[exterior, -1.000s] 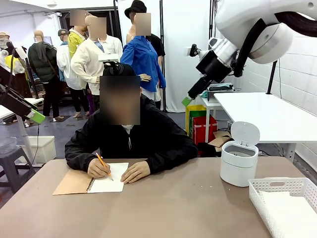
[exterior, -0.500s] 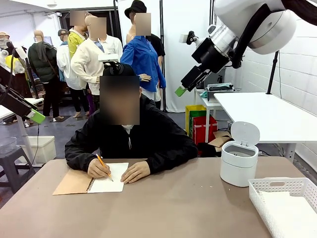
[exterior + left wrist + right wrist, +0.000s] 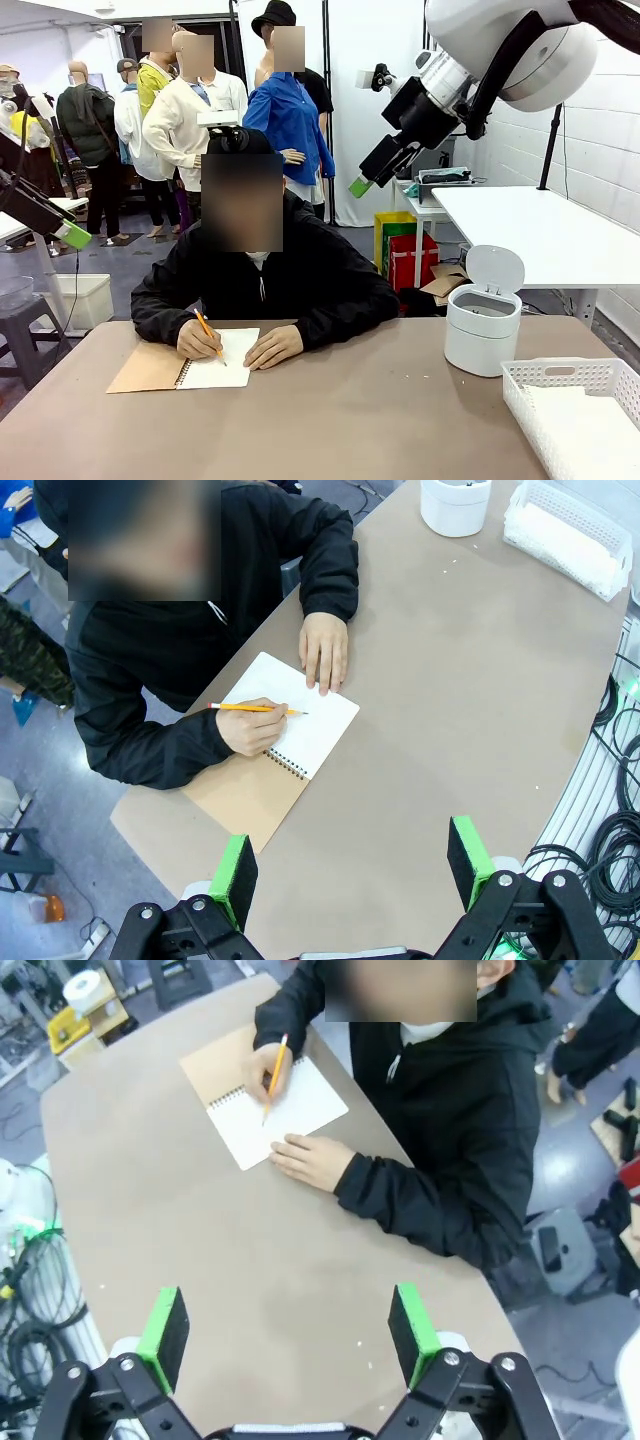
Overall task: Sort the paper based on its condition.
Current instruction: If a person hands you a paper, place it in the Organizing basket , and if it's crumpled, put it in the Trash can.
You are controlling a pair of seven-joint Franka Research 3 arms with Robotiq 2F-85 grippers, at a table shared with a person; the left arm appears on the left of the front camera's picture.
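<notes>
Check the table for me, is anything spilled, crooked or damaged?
Nothing stands out. The spiral-bound notebook with brown kraft cover lies flat and open under the person's hands, the white lidded bin stands upright, and the white plastic lattice basket sits level at the table's corner.

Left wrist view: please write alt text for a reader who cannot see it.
A person in black writes with a pencil in an open notebook on a brown table. The open left pincer hovers high above, empty.
</notes>
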